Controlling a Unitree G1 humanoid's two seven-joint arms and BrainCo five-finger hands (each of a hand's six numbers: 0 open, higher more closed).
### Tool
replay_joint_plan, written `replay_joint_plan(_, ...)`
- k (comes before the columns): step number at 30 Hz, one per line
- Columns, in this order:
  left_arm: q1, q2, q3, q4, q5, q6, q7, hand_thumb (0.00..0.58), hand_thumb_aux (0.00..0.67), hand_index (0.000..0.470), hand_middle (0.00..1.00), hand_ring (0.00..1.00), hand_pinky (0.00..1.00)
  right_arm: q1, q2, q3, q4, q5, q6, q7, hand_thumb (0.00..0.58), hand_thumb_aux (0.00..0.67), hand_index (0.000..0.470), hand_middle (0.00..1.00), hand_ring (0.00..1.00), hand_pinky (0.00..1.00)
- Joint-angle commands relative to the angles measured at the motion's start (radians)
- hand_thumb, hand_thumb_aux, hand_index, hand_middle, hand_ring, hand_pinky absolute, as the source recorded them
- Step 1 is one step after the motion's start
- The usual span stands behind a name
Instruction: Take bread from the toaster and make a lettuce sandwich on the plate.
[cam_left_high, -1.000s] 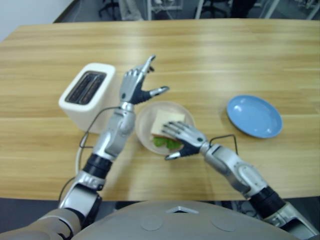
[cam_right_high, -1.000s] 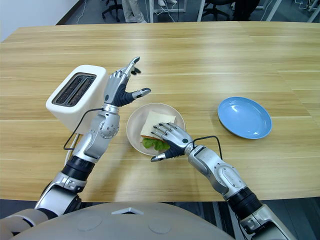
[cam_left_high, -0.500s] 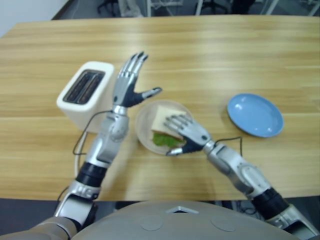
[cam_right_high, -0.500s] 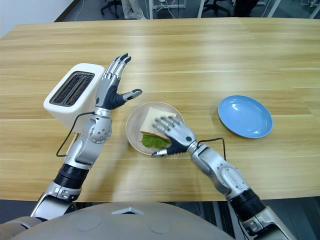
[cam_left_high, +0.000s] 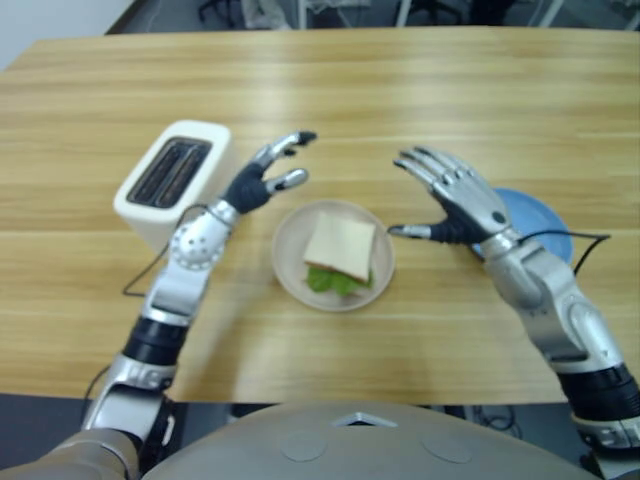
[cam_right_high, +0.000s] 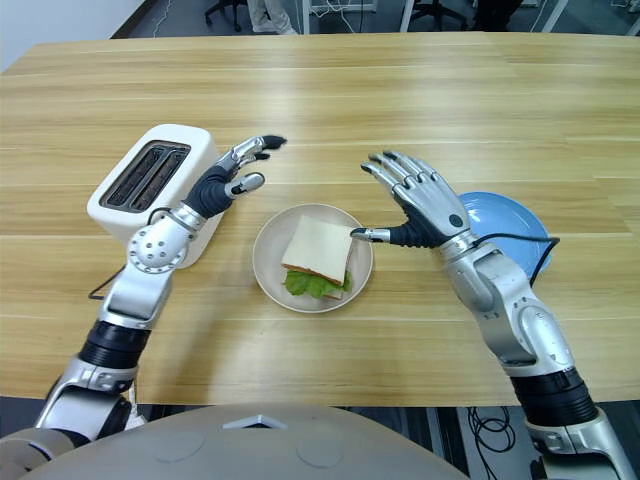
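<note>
The sandwich (cam_right_high: 320, 245) is lying flat on the plate (cam_right_high: 265, 262), lettuce (cam_right_high: 308, 286) poking nearward; the toaster (cam_right_high: 150, 190) slots are running near-left to far-right; the left hand (cam_right_high: 228, 178) and right hand (cam_right_high: 422, 203) are hovering spread, empty.

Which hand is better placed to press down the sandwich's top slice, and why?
Probably the right hand: its open thumb reaches the plate rim beside the sandwich. The left hand hovers by the toaster.

My silver-and-black left hand (cam_right_high: 228, 180) hangs above the table, empty, its fingers loosely extended and pointing forward and inward. My silver-and-black right hand (cam_right_high: 422, 203) is lifted, empty, fingers spread wide, thumb pointing inward, forearm angled back to my right.
</note>
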Motion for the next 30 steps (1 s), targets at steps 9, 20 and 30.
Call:
replay_joint_plan(9, 0.265, 0.428, 0.044, -0.243, 0.005, 0.21, -0.382, 0.58, 0.67, 0.46, 1.0, 1.0, 1.0, 0.381, -0.253, -0.189, -0.23, 0.363, 0.116, 0.533, 0.58, 0.67, 0.46, 1.0, 1.0, 1.0)
replay_joint_plan(20, 0.309, 0.425, -0.123, -0.187, 0.156, 0.287, -0.434, 0.58, 0.67, 0.46, 1.0, 1.0, 1.0, 0.268, -0.185, 0.095, -0.24, 0.207, 0.167, 0.61, 0.58, 0.67, 0.46, 1.0, 1.0, 1.0)
replay_joint_plan(30, 0.193, 0.272, -0.329, 0.058, 0.366, 0.261, -0.389, 0.58, 0.67, 0.46, 1.0, 1.0, 1.0, 0.015, -0.06, 0.334, 0.027, -0.176, 0.15, 0.498, 0.58, 0.67, 0.46, 1.0, 1.0, 1.0)
